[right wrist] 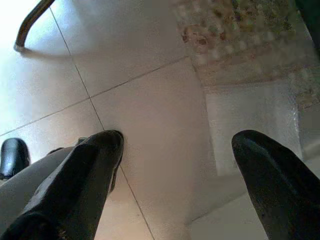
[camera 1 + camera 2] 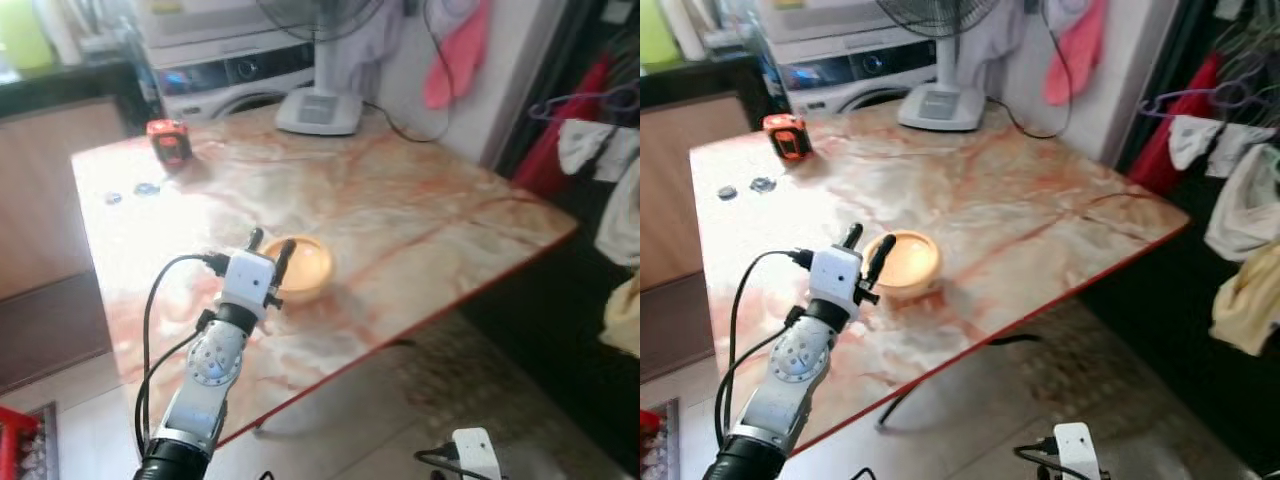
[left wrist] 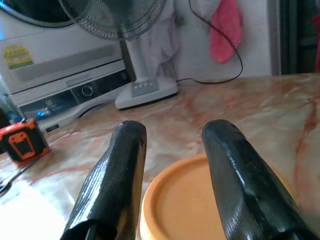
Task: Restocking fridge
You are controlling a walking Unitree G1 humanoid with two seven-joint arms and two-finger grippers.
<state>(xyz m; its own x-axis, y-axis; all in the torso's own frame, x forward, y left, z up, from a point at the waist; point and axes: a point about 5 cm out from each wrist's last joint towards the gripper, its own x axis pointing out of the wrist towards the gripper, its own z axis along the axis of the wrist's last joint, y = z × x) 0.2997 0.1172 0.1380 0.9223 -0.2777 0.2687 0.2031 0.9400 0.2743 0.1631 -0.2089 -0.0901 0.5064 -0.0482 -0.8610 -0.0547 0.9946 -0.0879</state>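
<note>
- Left wrist view: I've got the left tool spread over the orange container, not gripping.
- I worry one finger clips its rim, skidding it off the tabletop.
- Right tool, spread, hangs idle.

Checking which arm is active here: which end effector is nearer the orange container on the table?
Left. The left end effector is open at the orange container, one finger over its lid. The right end effector hangs open over the floor.
</note>
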